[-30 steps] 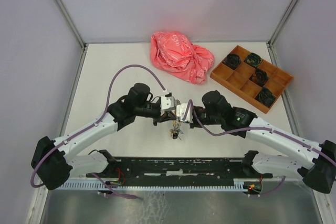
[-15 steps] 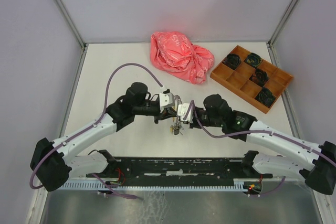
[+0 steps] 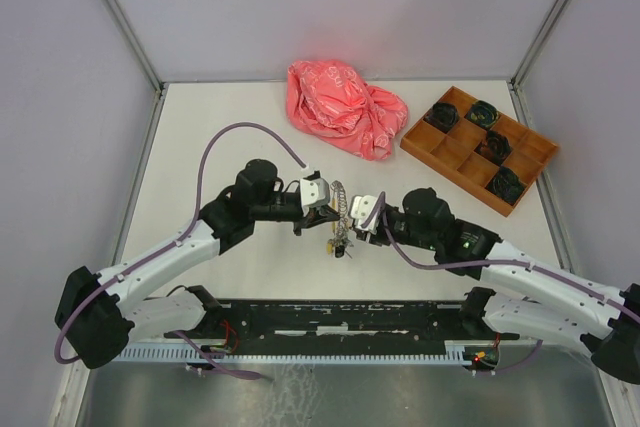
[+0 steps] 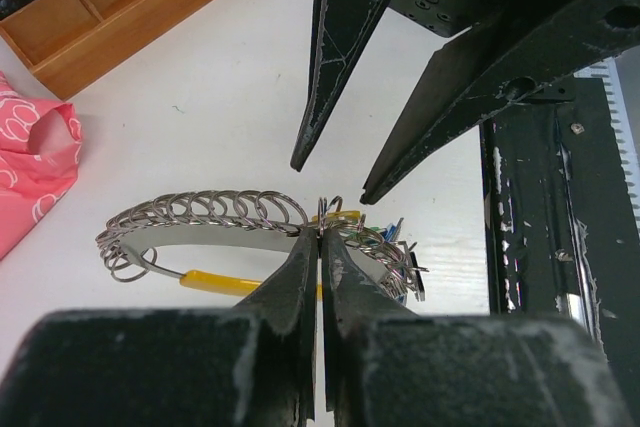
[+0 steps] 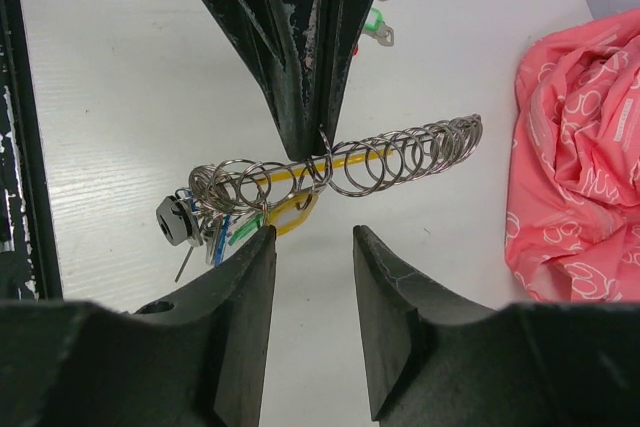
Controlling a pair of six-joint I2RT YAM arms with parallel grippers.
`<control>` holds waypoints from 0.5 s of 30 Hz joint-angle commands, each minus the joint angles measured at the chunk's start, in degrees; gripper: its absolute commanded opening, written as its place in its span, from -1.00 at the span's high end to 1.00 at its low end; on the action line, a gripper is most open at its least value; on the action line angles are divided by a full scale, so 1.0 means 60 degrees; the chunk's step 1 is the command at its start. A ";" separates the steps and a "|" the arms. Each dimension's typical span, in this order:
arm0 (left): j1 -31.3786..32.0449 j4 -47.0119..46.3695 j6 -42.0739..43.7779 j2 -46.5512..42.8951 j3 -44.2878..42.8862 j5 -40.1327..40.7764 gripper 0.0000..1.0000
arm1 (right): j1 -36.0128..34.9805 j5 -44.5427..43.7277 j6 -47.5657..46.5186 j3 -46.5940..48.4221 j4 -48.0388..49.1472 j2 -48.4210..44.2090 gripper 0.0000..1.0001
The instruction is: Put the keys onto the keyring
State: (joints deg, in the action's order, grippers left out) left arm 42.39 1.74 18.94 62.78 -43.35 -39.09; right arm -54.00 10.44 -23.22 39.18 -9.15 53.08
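Threading is looking partly done. The left gripper [image 4: 318,237] is clenching the wire of the keyring [image 5: 345,160], holding it near the pink bag [image 3: 345,107], on the bag's side facing the arm bases. Small loops are lining the ring. Several keys [image 5: 215,232] with blue and green tags are hanging bunched at the ring end farther from the bag. The right gripper [image 5: 314,242] is standing released, grasping nothing, a little farther from the bag than the ring. A green-tagged key [image 5: 376,22] appears to be lying loose on the table [image 3: 200,147], likewise near the bag, so at least that one is probably waiting to be threaded.
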 commanded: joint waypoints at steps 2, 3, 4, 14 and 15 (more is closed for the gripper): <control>-0.0019 -0.0902 -0.0334 -0.0289 -0.0042 -0.0108 0.95 | -0.0052 0.0095 0.0269 -0.0058 0.1002 -0.0298 0.13; -0.0021 -0.0917 -0.0343 -0.0284 -0.0040 -0.0139 0.95 | -0.0049 0.0141 0.0315 -0.0063 0.1058 -0.0282 0.14; -0.0020 -0.0927 -0.0344 -0.0283 -0.0029 -0.0156 0.95 | -0.0053 0.0180 0.0344 -0.0069 0.1129 -0.0278 0.15; -0.0020 -0.0989 -0.0358 -0.0317 0.0007 -0.0163 0.95 | -0.0050 0.0310 0.0594 -0.0095 0.1419 -0.0010 0.29; -0.0018 -0.1005 -0.0357 -0.0319 0.0004 -0.0164 0.95 | -0.0047 0.0311 0.0603 -0.0086 0.1411 0.0018 0.30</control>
State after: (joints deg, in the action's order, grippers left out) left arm 42.39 0.84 18.94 62.67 -42.83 -39.13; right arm -54.00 11.55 -20.99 38.68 -3.77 52.73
